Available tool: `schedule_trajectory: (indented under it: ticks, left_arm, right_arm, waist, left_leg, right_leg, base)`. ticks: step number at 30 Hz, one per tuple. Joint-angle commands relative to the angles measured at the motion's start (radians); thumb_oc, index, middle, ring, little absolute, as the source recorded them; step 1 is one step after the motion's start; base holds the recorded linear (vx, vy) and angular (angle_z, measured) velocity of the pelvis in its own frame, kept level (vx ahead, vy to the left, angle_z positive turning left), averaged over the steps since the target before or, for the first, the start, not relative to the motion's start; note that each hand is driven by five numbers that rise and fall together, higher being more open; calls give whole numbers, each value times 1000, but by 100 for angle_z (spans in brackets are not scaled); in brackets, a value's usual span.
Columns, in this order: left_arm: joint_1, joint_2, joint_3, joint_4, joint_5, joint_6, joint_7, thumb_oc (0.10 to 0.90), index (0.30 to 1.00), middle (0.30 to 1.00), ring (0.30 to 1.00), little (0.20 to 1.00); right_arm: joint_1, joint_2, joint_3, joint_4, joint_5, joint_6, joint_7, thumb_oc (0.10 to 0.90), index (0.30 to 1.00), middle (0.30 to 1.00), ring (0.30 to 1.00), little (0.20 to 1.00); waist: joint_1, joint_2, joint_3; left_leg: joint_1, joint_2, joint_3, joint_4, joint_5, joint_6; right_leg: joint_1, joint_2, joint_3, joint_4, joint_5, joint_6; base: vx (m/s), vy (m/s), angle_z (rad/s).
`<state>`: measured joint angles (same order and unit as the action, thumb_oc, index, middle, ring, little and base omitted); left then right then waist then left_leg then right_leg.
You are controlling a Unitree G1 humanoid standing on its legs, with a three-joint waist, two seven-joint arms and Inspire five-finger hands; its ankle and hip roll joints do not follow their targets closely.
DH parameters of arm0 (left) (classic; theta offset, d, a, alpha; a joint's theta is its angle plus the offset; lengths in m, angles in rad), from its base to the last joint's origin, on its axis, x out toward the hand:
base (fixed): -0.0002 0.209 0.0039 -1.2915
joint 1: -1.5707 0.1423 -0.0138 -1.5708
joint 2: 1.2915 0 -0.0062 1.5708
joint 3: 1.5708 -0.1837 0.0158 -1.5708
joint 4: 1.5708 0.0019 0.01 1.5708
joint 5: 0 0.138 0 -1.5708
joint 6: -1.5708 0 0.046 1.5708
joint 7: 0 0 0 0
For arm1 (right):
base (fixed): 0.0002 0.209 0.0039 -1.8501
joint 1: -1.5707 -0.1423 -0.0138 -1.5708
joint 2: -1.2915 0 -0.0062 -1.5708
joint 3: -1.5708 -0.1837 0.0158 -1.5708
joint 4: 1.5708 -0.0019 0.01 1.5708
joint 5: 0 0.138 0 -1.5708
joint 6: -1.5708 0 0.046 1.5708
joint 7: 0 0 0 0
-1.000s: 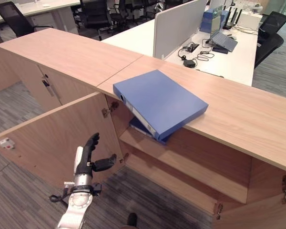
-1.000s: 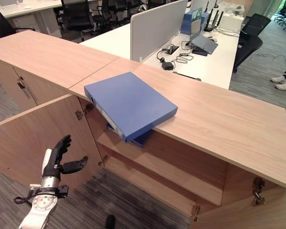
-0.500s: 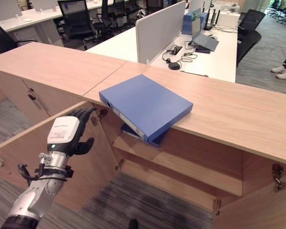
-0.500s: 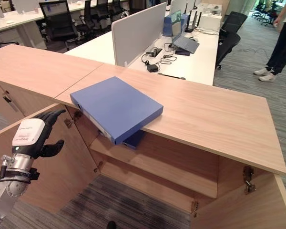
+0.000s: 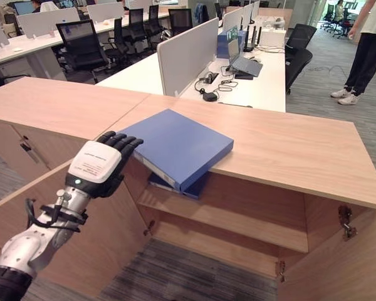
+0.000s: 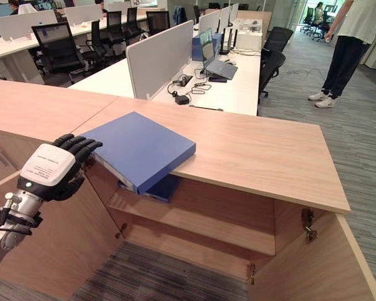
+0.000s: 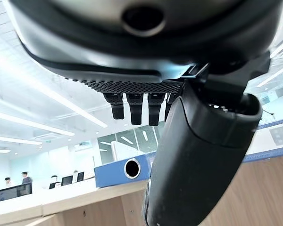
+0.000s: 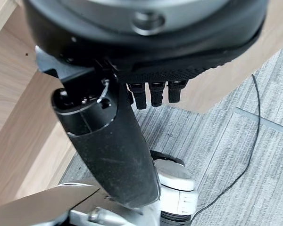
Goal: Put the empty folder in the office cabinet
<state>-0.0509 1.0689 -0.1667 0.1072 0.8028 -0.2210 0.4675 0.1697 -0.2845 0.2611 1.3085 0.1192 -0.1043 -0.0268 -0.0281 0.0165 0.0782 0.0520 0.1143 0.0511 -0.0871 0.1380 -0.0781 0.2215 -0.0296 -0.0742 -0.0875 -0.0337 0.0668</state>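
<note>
Office desks, chairs and a white divider panel stretch behind the low wooden cabinet I'm working at, and a person stands off to the right on the carpet. Both cabinet doors are open — the left door swung out, the shelf inside in view. On the cabinet top lies the blue folder, flat, its spine corner jutting past the front edge. My left hand is raised just beside that overhanging corner, fingers loosely bent and holding nothing. My right hand hangs low over the carpet beside a wooden panel — relaxed, empty.
</note>
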Motion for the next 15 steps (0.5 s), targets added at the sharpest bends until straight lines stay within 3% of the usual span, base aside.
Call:
schedule_trajectory:
  ticks: [1, 15]
  left_arm:
    - [-179, 76, 71, -41, 5, 28, 91, 800, 900, 900, 900, 900]
    - [-215, 9, 52, -42, -50, 15, 79, 800, 900, 900, 900, 900]
  right_arm:
    - [-33, -34, 13, 3, -18, -19, -8, 800, 900, 900, 900, 900]
    - [-34, -23, 17, -12, -16, -17, -12, 800, 900, 900, 900, 900]
  waist:
    - [-6, -10, 15]
    - [-22, -12, 10]
  left_leg:
    - [79, 15, 93, 16, -96, -31]
    - [88, 8, 109, 9, -109, -27]
  right_leg:
    - [-15, 4, 38, 9, -109, 64]
    - [-22, 0, 57, 5, -105, 68]
  base:
    - [-28, 4, -4]
    - [5, 10, -6]
